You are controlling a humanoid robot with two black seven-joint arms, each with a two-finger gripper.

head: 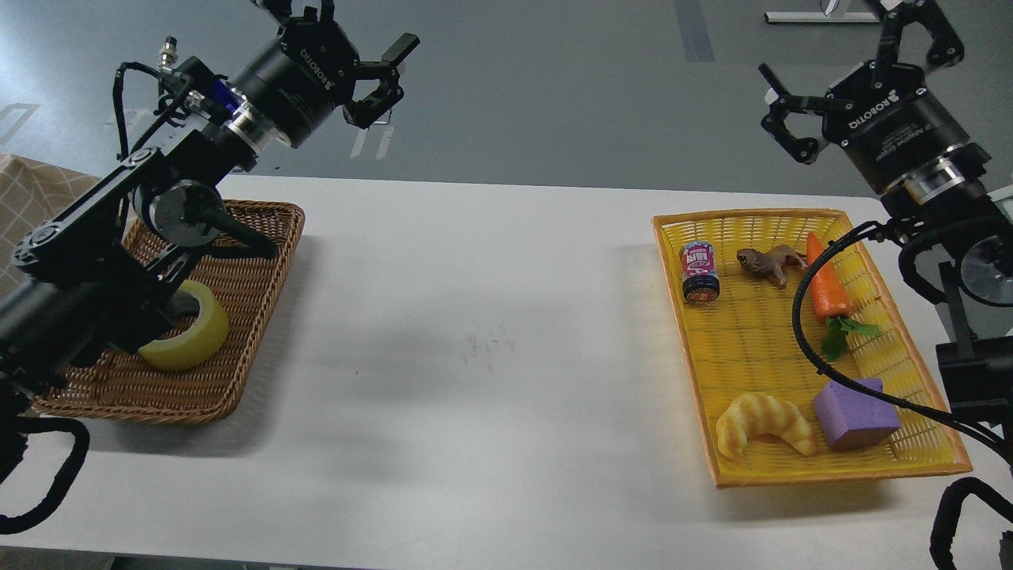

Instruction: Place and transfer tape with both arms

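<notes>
The tape (194, 336), a yellow roll, lies in the brown wicker basket (261, 261) at the table's left. My left arm crosses in front of it and hides its left half. My left gripper (360, 47) is open and empty, raised high above the table's far edge, up and to the right of the basket. My right gripper (859, 67) is open and empty, raised at the top right, above and behind the yellow tray (760, 467).
The yellow tray holds a small can (699, 272), a brown toy animal (766, 263), a carrot (825, 286), a croissant (761, 423) and a purple block (857, 413). A checked cloth (24, 186) lies at the far left. The white table (491, 356) spans between basket and tray.
</notes>
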